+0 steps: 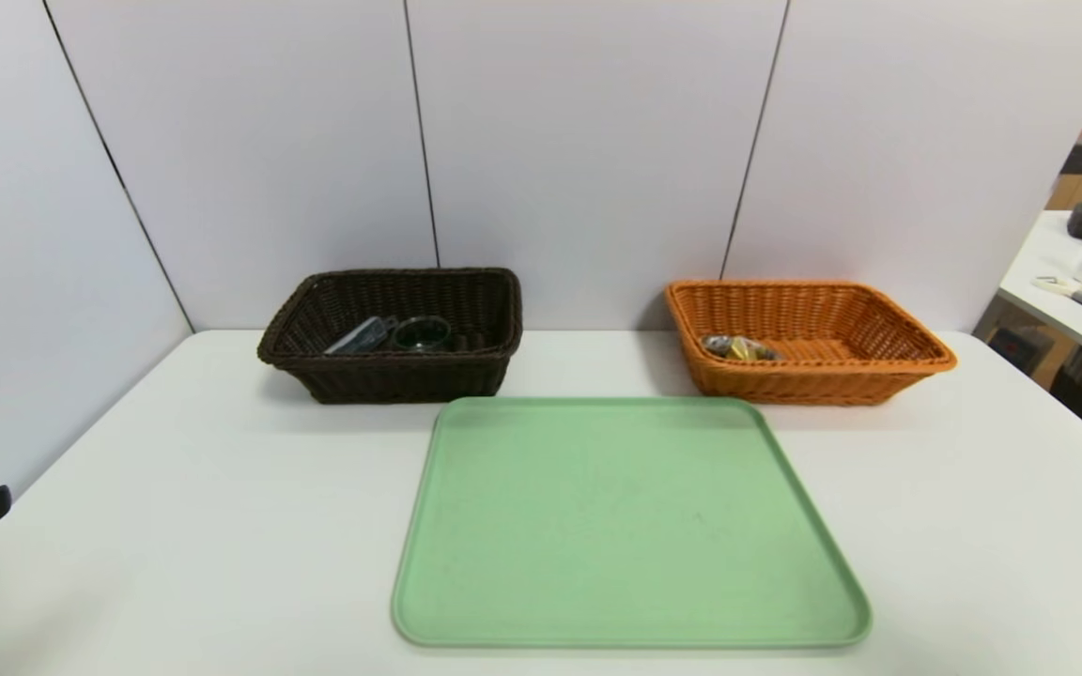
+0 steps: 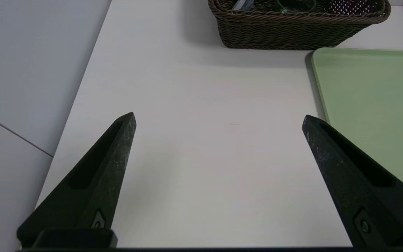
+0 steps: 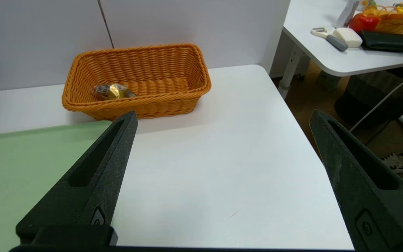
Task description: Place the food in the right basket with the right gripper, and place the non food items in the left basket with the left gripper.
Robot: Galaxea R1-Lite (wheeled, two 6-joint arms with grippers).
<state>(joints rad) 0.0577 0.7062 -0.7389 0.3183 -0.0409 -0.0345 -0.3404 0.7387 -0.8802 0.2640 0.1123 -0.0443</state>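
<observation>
Since the green tray lies bare and both baskets hold items, I see one residual risk: the spread left gripper and spread right gripper, both empty, clipping the table edge.

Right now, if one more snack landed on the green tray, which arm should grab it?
The right arm, probably. The right gripper is open, holds nothing, and faces the orange basket, where the wrapped snack already lies. The left gripper faces the dark basket instead. The tray is bare.

White table: green tray, dark basket, orange basket.
</observation>
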